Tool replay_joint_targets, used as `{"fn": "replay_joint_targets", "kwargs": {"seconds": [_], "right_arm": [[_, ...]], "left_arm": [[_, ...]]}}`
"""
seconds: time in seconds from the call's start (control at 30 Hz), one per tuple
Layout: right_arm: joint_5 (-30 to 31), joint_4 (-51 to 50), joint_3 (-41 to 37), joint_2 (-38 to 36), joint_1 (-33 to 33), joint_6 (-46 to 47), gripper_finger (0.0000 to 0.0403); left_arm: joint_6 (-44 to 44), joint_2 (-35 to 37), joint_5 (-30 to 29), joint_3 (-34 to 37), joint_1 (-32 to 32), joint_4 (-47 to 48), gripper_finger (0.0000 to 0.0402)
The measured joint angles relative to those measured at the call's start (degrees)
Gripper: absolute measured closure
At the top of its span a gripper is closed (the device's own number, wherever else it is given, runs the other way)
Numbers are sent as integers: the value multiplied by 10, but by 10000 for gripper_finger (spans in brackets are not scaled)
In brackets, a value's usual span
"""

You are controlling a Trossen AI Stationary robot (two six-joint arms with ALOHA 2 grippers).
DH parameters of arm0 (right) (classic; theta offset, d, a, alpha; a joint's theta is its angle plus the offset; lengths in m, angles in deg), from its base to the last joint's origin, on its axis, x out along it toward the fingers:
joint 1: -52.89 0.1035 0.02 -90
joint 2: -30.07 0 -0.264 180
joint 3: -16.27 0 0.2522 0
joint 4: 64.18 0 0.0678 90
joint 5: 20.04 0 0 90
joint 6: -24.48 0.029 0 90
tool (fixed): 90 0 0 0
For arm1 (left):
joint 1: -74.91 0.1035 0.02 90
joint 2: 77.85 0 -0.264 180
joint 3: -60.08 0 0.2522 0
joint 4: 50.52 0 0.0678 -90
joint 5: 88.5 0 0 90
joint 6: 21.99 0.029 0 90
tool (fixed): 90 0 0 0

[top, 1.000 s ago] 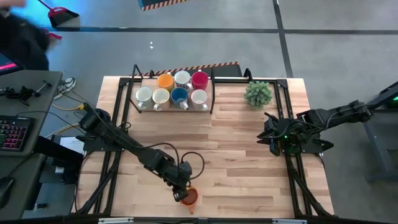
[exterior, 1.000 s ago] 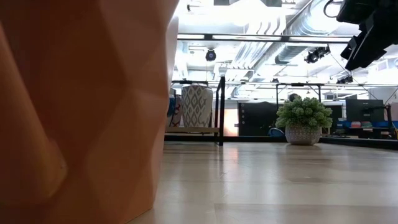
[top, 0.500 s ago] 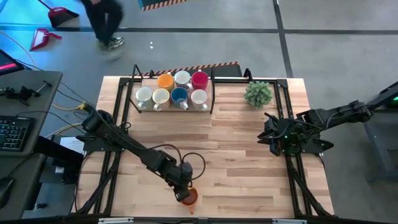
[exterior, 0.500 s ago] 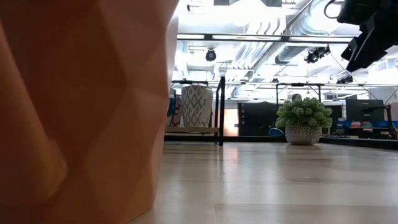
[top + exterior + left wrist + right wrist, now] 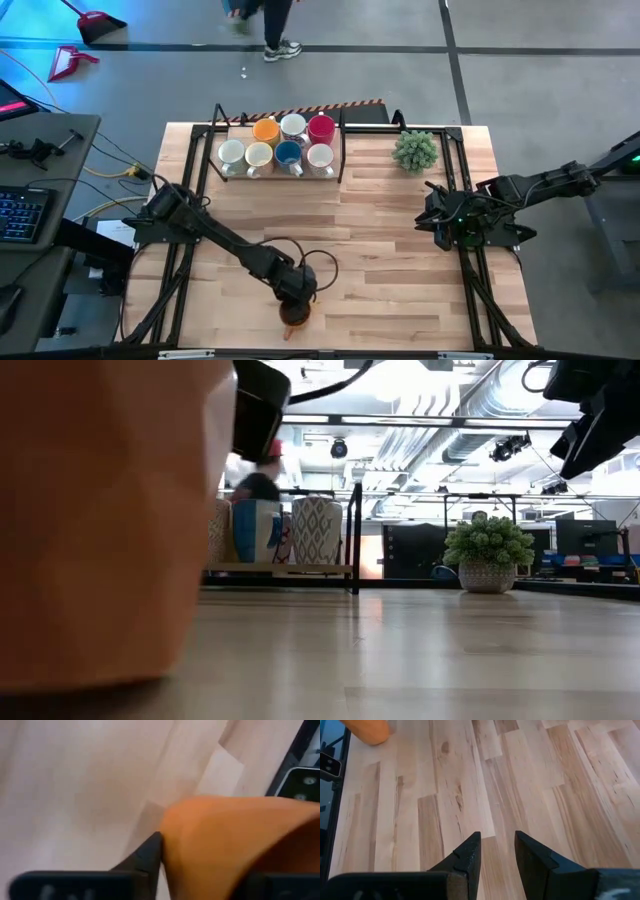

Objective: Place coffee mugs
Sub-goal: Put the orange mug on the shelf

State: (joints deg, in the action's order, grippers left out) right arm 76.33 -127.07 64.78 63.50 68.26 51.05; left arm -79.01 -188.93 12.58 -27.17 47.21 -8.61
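High view: left gripper (image 5: 295, 306) sits directly over the orange mug (image 5: 293, 317) at the bench's near edge, fingers straddling its rim, can't tell if clamped. Right gripper (image 5: 441, 232) idle, parted, far side. 7 mugs (image 5: 275, 147) racked well beyond.

A robotics lab in an open industrial hall. Exposed ceiling ducts (image 5: 470, 410) run overhead. A desk with a keyboard (image 5: 20, 212) flanks the wooden table (image 5: 380, 250).
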Motion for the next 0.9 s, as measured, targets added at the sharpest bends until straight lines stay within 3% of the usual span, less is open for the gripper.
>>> {"fn": "replay_joint_targets", "kwargs": {"seconds": [0.13, 0.5, 0.8, 0.9], "right_arm": [[0, 0, 0, 0, 0, 0, 304], [10, -38, 0, 0, 0, 1, 304], [10, -55, 0, 0, 0, 4, 304], [12, -55, 0, 0, 0, 1, 304]], "left_arm": [[51, 4, -39, 1, 13, -6, 389], [201, 28, -83, 0, 120, 6, 395], [289, 89, -82, 0, 205, 254, 395], [302, 90, -99, 0, 212, 292, 395]]}}
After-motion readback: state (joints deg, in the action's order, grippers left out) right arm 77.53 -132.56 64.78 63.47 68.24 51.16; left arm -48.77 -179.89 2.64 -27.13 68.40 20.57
